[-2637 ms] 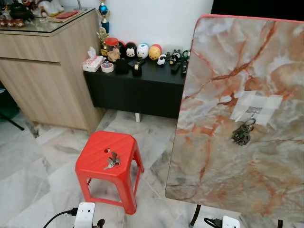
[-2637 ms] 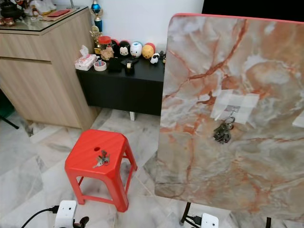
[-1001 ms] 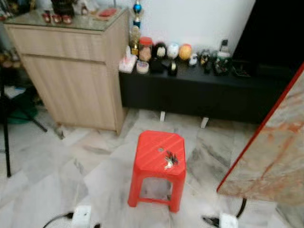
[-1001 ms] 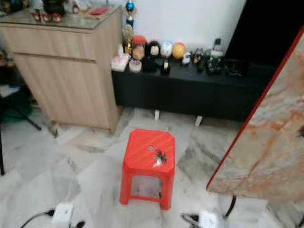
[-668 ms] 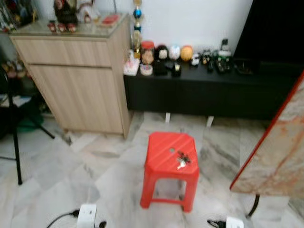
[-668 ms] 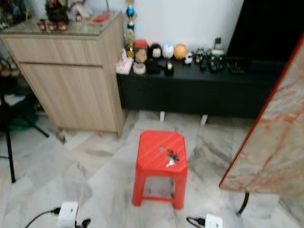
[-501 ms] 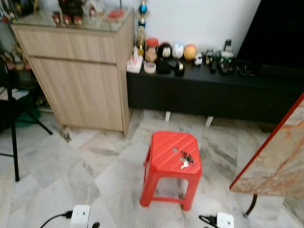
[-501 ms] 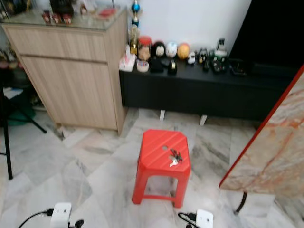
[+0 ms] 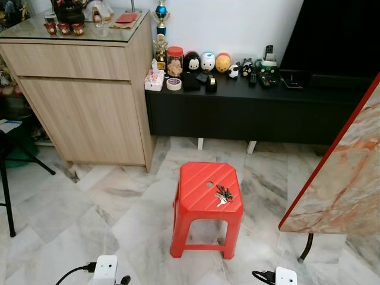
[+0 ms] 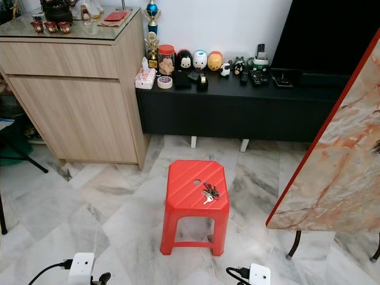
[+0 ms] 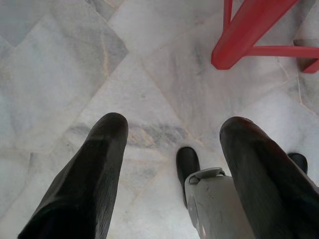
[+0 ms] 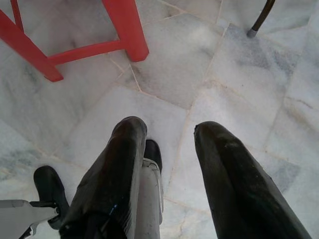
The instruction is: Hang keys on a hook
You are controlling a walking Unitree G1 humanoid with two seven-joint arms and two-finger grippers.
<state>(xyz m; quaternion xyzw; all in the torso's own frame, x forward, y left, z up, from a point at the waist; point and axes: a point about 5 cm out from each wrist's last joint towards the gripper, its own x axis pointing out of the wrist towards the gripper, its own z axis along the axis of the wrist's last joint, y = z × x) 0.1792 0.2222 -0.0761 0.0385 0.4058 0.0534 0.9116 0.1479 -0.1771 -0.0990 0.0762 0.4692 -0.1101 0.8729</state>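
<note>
Keys [image 9: 224, 195] lie in a small bunch on top of the red stool [image 9: 199, 193], near its right edge and just beside the little round hole in the seat. The bunch is stretched out a bit, running from the far side toward the near side of the stool.

Both claws hang well above the floor. The left gripper [image 11: 172, 132] has its two black fingers wide apart and holds nothing; a red stool leg is ahead of it. The right gripper [image 12: 167, 132] also has its fingers apart and empty, with stool legs just ahead. So the keys are forward from both claws — and since they sit on the right side of the seat, the right arm looks a bit nearer.

To the right stands a marble board [image 9: 347, 184], tilted up on thin black legs. No hook can be made out on it.

Behind the stool is a long black bench [image 9: 249, 104] with small toys, beside a wooden cabinet [image 9: 83, 101]. No writing can be read.
</note>
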